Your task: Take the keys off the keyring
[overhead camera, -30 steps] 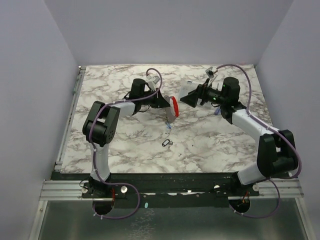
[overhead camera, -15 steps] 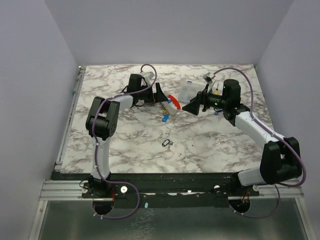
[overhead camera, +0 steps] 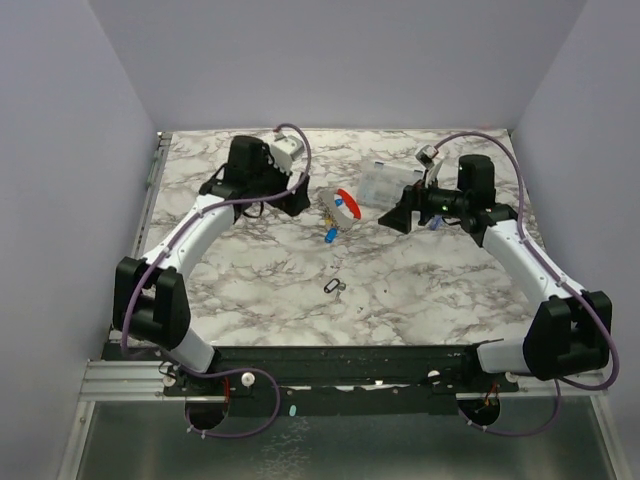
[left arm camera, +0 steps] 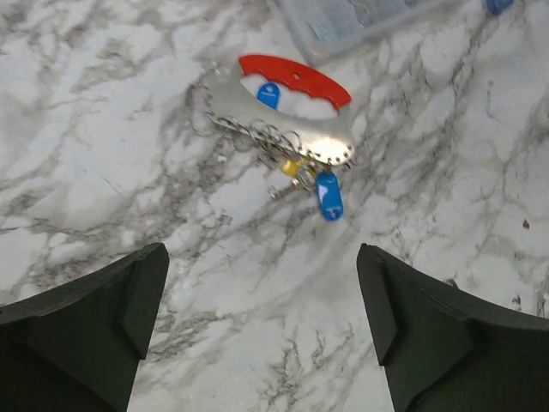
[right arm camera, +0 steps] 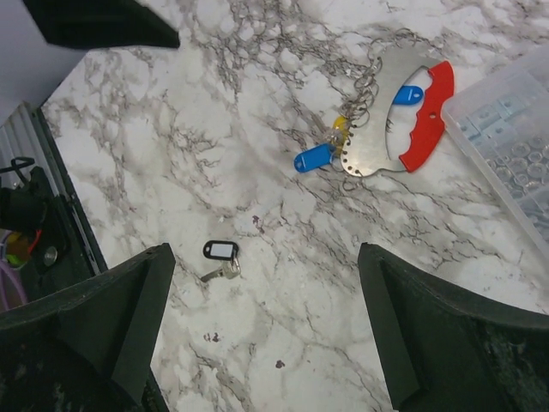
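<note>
The keyring (overhead camera: 343,208) is a flat silver plate with a red edge, lying on the marble table. The keys (overhead camera: 330,235) trail off its near side, one with a blue head. In the left wrist view the keyring (left arm camera: 283,116) lies ahead of my open left gripper (left arm camera: 262,257), and the blue-headed key (left arm camera: 328,196) points toward me. My left gripper (overhead camera: 292,200) is just left of it and touches nothing. My right gripper (overhead camera: 392,218) hovers open to its right. The right wrist view shows the keyring (right arm camera: 390,129), the keys (right arm camera: 313,158) and my empty right gripper (right arm camera: 266,253).
A single key with a black tag (overhead camera: 333,286) (right arm camera: 220,253) lies apart, nearer the arm bases. A clear plastic box (overhead camera: 380,182) (right arm camera: 515,146) sits behind the keyring. A small blue object (overhead camera: 432,225) lies under my right wrist. A metal rail (overhead camera: 148,200) runs along the table's left edge.
My left gripper has opened and let go of the keyring, which now lies flat on the table. The left arm has pulled back to the left, and the right arm has drawn away to the right.
</note>
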Motion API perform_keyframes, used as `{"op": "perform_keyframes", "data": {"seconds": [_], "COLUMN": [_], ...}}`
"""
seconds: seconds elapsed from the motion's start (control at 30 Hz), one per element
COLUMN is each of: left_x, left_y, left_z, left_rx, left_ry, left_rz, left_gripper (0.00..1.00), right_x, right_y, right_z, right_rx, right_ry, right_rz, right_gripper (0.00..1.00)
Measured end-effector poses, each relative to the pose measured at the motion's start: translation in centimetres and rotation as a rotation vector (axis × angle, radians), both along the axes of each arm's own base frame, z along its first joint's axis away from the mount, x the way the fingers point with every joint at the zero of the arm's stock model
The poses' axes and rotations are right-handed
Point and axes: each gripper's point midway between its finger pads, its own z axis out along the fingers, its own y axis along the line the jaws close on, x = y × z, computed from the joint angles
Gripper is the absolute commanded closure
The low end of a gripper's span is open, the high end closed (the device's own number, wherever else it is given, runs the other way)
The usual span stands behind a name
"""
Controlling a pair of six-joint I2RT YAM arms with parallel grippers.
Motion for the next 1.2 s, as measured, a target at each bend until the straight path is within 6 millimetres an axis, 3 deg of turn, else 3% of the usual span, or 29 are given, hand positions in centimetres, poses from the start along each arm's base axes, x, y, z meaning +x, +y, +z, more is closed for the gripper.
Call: {"op": "perform_keyframes", "data": {"seconds": [0.1,0.23,0.37,0.53,0.73,0.9,1.2], "left_x": [-4.0,-9.8,-13.3,-13.9,-15.0,-15.0,-14.7], "left_y": [-2.2,-5.2,-7.0,-8.6,-11.1,-12.5,-12.7], "left_z": [-2.5,-7.1,-8.3,-8.5,-12.6,-14.8,-17.0], "left_rx": [0.094,0.208,0.249,0.273,0.362,0.406,0.446], "left_ry": [0.036,0.112,0.102,-0.018,-0.088,-0.129,-0.143], "left_rz": [-0.106,-0.296,-0.486,-0.679,-0.912,-1.026,-1.118], "left_gripper": [0.03,0.19,0.31,0.43,0.52,0.58,0.66], "right_x": [0.0,0.1,0.3,0.8,1.0,1.1,1.1], "right_y": [-0.9,-2.4,-3.8,-5.1,-5.5,-5.7,-5.7], "right_z": [-0.5,-1.5,-2.5,-2.6,-2.6,-2.6,-2.6], "right_rx": [-0.023,-0.041,-0.059,-0.059,-0.059,-0.058,-0.058], "right_ry": [0.014,0.025,0.045,0.048,0.049,0.049,0.051], "right_rz": [-0.014,-0.055,-0.1,-0.137,-0.149,-0.155,-0.156], "right_gripper": [0.0,0.0,0.0,0.0,0.0,0.0,0.0]}}
